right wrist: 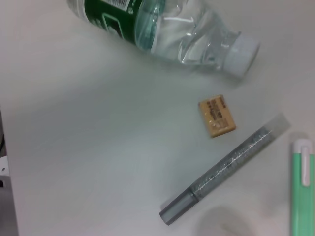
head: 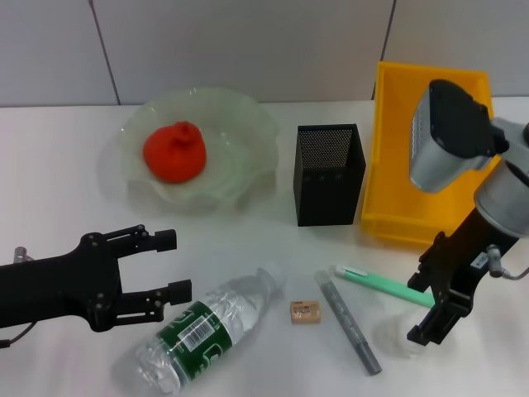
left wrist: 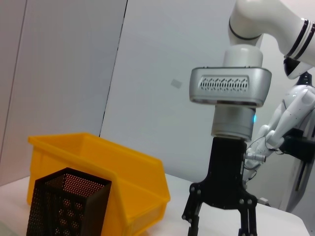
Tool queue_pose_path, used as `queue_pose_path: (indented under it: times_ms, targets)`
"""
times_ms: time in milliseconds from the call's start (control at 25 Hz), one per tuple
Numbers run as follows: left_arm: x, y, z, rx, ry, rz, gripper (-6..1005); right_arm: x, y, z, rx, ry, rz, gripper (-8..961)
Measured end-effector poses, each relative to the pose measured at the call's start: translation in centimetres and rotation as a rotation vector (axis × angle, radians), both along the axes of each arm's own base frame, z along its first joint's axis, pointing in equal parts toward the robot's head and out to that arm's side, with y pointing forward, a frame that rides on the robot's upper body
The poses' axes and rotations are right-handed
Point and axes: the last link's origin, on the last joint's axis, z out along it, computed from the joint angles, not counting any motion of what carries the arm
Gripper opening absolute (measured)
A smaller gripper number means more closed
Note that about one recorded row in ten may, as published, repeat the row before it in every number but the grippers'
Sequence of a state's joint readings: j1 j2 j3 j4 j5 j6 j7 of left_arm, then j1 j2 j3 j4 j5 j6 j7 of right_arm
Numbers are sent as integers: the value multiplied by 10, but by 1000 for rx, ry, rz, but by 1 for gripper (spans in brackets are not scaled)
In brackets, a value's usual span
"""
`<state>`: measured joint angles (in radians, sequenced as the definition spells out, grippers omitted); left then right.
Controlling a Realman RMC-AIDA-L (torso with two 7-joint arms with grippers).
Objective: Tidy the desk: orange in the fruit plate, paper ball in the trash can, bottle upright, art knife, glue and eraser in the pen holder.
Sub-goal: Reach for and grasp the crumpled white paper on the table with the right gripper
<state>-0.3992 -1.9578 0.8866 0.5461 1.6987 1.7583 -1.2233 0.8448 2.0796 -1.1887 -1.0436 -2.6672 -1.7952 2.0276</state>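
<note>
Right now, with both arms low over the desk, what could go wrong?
The bottle lies on its side beside the open left gripper; a nudge may roll it into the eraser. The right gripper hangs by the green art knife and glue; descending, it may scatter both.

Your right hand (head: 436,318) hides the green art knife (head: 380,284) tip. Bottle (head: 198,335) base in view below your left hand (head: 169,265).

Orange (head: 174,153) in fruit plate (head: 240,124)
</note>
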Motion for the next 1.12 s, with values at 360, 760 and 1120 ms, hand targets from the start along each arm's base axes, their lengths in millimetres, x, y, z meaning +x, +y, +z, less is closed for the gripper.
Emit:
queue_pose_path:
  times_ms: [360,760,1120]
  targets:
    - [-1,-1,-2,0,5,-3,804,13,-2,-16,-26,-1,21,828]
    - [-5,-5,-5,-20,29,-3,804,18,-3,-22,-24,-13,37,827]
    - [-5,-7,-6,-24,28,-6,804,22,-4,-27,-23,-18,39,708]
